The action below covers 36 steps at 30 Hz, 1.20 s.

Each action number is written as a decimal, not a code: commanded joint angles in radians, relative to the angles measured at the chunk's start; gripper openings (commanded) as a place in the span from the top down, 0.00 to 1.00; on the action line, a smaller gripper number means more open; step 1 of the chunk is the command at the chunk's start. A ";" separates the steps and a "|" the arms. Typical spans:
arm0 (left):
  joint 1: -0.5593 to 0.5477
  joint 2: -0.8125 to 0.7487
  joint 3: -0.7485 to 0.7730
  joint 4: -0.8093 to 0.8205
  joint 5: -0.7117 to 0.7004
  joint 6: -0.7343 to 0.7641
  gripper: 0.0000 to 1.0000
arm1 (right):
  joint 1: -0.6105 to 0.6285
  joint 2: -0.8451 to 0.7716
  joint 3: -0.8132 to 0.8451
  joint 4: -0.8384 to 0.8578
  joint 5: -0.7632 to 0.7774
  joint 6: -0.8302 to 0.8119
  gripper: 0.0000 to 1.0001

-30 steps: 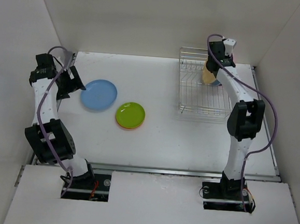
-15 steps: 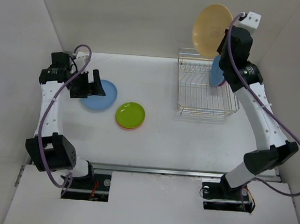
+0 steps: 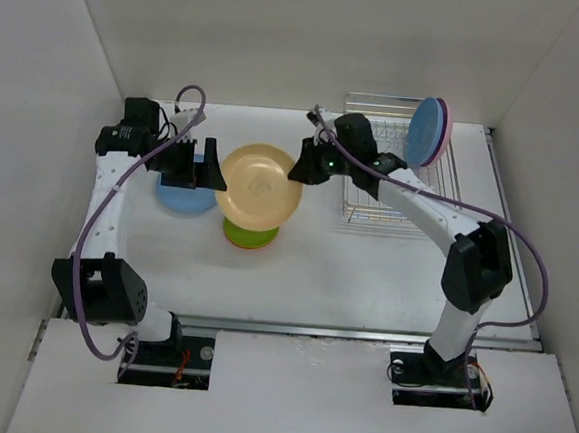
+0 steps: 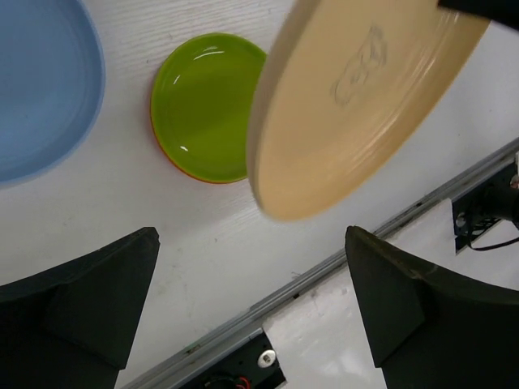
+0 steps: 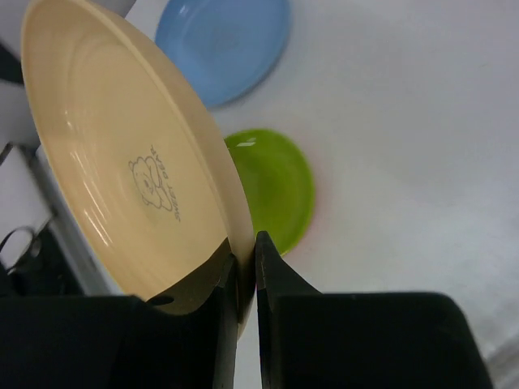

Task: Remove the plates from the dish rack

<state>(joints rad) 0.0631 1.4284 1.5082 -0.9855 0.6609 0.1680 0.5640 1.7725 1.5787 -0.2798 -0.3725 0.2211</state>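
My right gripper point(image 3: 295, 170) point(image 5: 246, 251) is shut on the rim of the tan plate point(image 3: 259, 186) point(image 5: 130, 170) and holds it above the table's middle, over the lime green plate point(image 3: 249, 234) point(image 5: 280, 186). The green plate lies on an orange one. The tan plate also shows in the left wrist view point(image 4: 357, 97). My left gripper point(image 3: 210, 170) is open and empty, just left of the tan plate and above the light blue plate point(image 3: 181, 195) point(image 4: 40, 89). The dish rack point(image 3: 393, 180) at the back right holds a darker blue plate point(image 3: 424, 132) and a pink plate point(image 3: 442, 128) upright.
White walls close in the table on the left, back and right. A metal rail point(image 3: 361, 332) runs along the table's front edge, with both arm bases below it.
My right arm has swung the tan plate from high above the rack down and left to the table's middle. My left gripper has moved right toward it.
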 commanded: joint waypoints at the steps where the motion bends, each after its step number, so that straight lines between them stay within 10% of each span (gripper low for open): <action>1: 0.000 0.064 0.024 -0.022 -0.059 0.016 0.03 | 0.031 0.005 0.014 0.185 -0.244 0.052 1.00; 6: 0.000 0.089 -0.011 -0.031 -0.089 0.048 0.31 | 0.066 0.059 0.014 0.257 -0.307 0.098 1.00; 12: 0.000 0.089 -0.020 -0.041 -0.101 0.057 1.00 | 0.076 0.093 0.023 0.266 -0.355 0.118 1.00; 16: 0.000 0.089 -0.009 -0.051 -0.080 0.058 1.00 | 0.076 0.104 0.032 0.266 -0.355 0.118 1.00; 18: 0.027 0.099 0.000 -0.041 -0.080 0.036 1.00 | 0.076 0.104 0.050 0.255 -0.312 0.118 0.81; 20: 0.067 0.113 0.012 -0.041 -0.057 0.001 1.00 | 0.076 0.104 0.063 0.226 -0.292 0.118 0.41; 25: 0.219 0.205 0.086 -0.029 0.000 -0.062 1.00 | 0.042 0.113 0.093 0.171 -0.136 0.147 0.10; 36: 0.374 0.446 0.084 0.192 -0.078 -0.311 1.00 | -0.033 -0.019 -0.069 0.160 0.018 0.213 0.06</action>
<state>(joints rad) 0.4393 1.8240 1.5608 -0.8589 0.5804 -0.0593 0.5163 1.8183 1.5364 -0.1337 -0.3901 0.4232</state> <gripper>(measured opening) 0.105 0.938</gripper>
